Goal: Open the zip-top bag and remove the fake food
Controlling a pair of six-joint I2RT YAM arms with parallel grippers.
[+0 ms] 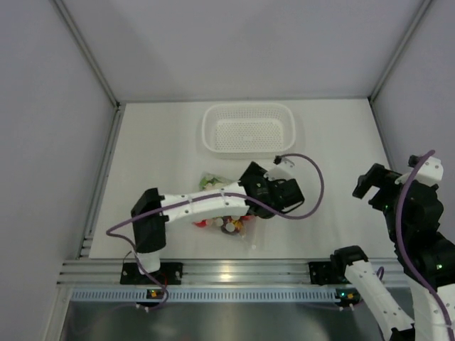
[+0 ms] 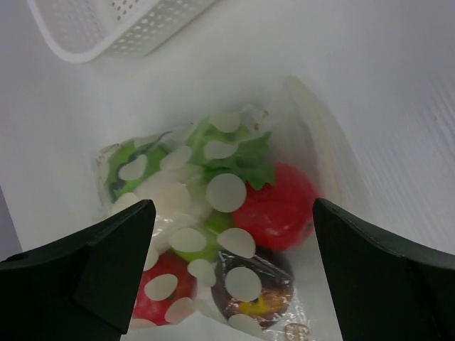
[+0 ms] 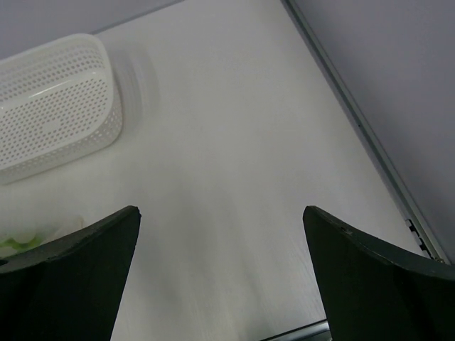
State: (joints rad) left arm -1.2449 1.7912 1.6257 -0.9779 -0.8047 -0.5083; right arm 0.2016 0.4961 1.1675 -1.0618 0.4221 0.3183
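- The zip-top bag [image 2: 186, 186] lies flat on the worktop [image 1: 341, 142], on the near side of the white basket [image 1: 249, 106] and apart from it. It sits under the left arm's wrist.
- The fake food [image 2: 279, 207] is all inside the bag: red balls, a dark maroon one, green leafy pieces and something pale. None of it lies loose on the worktop, so I judge that the bag has not been opened.
- The left tool [image 2: 233, 206] hangs above the bag with its jaws spread wide, one on each side of it, gripping nothing. That pose fits lining up for a first pinch on the plastic.
- A thicker pale band along the bag's right edge in the left wrist view looks like the zip strip. It lies nearer the right-hand jaw, which is probably where a grip is needed.
- The right tool [image 3: 220, 213] is also spread open and empty. It is held over bare worktop, well apart from the bag, likely waiting to take the opposite lip.
- The basket is empty, presumably there to receive the food.
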